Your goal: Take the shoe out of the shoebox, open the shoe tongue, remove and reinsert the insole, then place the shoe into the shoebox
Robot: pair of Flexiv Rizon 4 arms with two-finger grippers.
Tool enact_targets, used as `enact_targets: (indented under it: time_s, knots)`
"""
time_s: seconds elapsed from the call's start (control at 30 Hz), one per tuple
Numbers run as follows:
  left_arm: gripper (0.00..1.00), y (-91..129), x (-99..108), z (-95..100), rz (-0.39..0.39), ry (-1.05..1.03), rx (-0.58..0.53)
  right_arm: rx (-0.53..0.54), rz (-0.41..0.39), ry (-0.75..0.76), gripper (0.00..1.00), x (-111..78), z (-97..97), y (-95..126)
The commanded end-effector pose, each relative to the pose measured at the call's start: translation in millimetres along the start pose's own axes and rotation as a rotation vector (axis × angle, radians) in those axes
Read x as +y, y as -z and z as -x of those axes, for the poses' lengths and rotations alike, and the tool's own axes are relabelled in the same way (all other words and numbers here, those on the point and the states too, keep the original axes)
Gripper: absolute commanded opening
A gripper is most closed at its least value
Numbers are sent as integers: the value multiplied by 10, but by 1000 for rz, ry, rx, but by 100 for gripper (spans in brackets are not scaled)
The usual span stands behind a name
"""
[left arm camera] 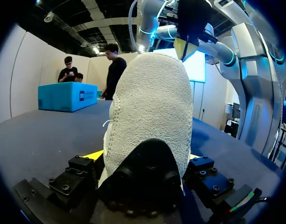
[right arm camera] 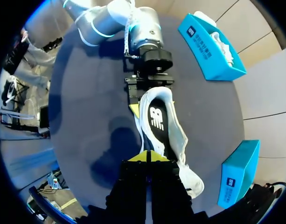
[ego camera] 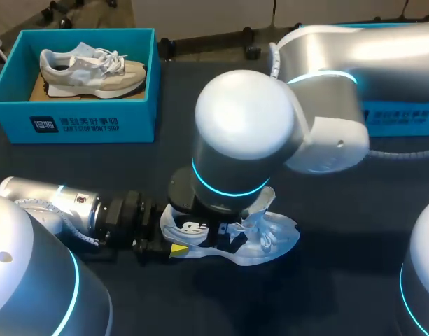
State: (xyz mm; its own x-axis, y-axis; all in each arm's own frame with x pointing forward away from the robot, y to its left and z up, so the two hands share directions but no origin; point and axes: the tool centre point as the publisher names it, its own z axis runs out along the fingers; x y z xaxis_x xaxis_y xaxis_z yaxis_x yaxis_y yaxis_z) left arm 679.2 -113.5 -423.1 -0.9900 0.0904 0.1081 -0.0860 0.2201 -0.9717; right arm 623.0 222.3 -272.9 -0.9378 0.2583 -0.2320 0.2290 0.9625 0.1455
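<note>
A white shoe (ego camera: 273, 238) stands on the dark table in the middle, toe to the right. Its black insole (right arm camera: 156, 116) lies inside and its laces are loose. My left gripper (ego camera: 173, 234) comes in low from the left and has the heel (left arm camera: 152, 102) between its two fingers, a yellow tip on either side. My right gripper (right arm camera: 147, 157) hangs above the shoe's mouth near the tongue, its yellow tips pressed together; I cannot see anything between them. In the head view the right arm's big wrist hides part of the shoe's middle. The blue shoebox (ego camera: 74, 122) is at the far left.
Inside the shoebox lies a second grey-and-white shoe (ego camera: 88, 70). Another blue box (ego camera: 399, 119) sits at the table's far right, partly under my right arm. Bare dark tabletop lies in front of the shoe.
</note>
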Motion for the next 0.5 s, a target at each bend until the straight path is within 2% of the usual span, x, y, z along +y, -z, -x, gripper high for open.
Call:
enact_targets:
  time_s: [0.03,0.23,0.5]
  knots:
    - [0,-4,5,-3,0,0,-4,-3,-8,-1,0,50,-25,-42]
    - [0,-4,5,-3,0,0,-4,-12,-58,182,0,364,-106,-374]
    - [0,-4,5,-3,0,0,-4,-34,-103,227,0,523,-33,-557]
